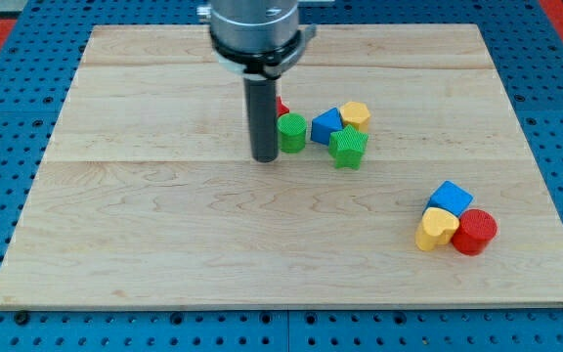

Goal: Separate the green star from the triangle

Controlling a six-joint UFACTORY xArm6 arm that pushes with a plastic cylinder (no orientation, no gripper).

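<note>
Camera view shows the green star [348,148] lying on the wooden board [164,244], a little toward the view's top and right of the middle. It touches the blue triangle [326,125] on its upper left, and the yellow block [356,114] sits just above it, against the triangle's right side. A green cylinder [292,132] stands just to the view's left of the triangle, and a sliver of a red block [281,106] peeks out behind the rod, its shape hidden.

The arm comes down from the view's top, its rod upright, and my tip [265,156] rests on the board just left of the green cylinder, touching or nearly so, with the cylinder and the triangle between it and the star. It is a bare rod and holds nothing.

Well apart, near the view's lower right, a blue cube [450,198], a yellow heart-like block [436,229] and a red cylinder [475,232] huddle together, touching.
</note>
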